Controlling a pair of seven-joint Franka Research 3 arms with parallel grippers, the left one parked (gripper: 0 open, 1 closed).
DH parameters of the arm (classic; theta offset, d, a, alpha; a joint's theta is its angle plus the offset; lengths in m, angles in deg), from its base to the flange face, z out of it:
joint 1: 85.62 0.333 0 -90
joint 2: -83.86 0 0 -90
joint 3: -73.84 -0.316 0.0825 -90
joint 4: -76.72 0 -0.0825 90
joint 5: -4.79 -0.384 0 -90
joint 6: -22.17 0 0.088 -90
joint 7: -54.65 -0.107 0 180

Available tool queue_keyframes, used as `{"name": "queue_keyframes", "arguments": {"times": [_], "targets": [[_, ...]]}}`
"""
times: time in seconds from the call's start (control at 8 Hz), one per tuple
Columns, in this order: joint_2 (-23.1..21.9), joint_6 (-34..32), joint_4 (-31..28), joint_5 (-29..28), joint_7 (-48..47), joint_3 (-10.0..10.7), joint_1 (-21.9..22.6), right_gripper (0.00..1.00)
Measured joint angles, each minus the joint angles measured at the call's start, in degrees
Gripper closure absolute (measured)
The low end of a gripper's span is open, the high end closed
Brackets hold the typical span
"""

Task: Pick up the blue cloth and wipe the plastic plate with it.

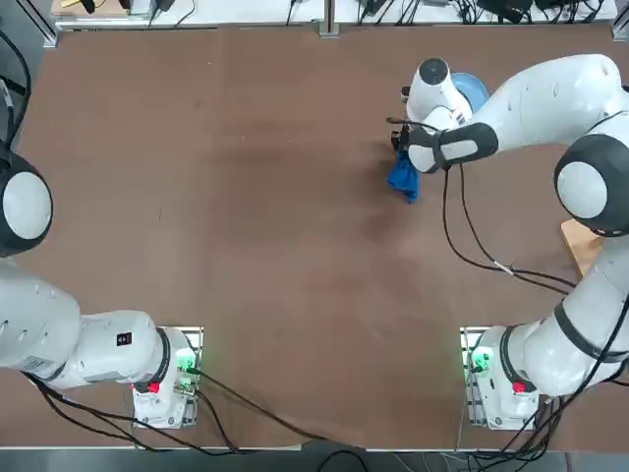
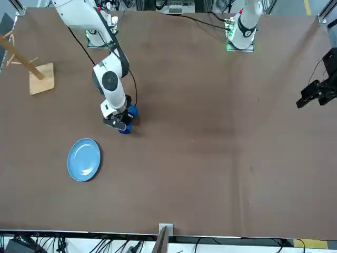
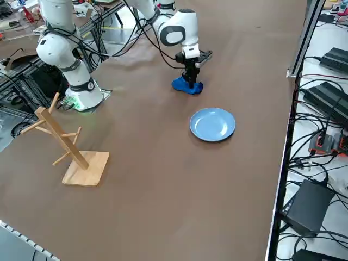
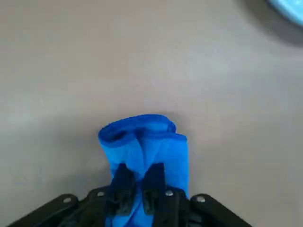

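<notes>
You are gripping the blue cloth [image 4: 165,156], your right jaws [image 4: 132,189] pinching its bunched fabric low over the surface [image 3: 163,179], and the next move is calling for lifting it across to the plate [image 3: 212,124], lying near the jaws.

Desk [image 3: 163,163] evenly lit; soft shadows beside plate [image 3: 212,124]. Wrist view blurred, cloth [image 4: 151,146] soft in detail.
</notes>
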Motion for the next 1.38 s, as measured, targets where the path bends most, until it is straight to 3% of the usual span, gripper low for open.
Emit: {"name": "queue_keyframes", "arguments": {"times": [0.5,1.0,1.38], "targets": [[-0.73,-6.25,4.21,-0.2,0.33,-0.26,-1.65,0.89],[-3.64,-18.45,10.71,-10.81,10.45,-0.41,-2.54,0.89],[-4.69,-23.57,14.39,-11.89,11.98,-0.62,-2.93,0.89]]}}
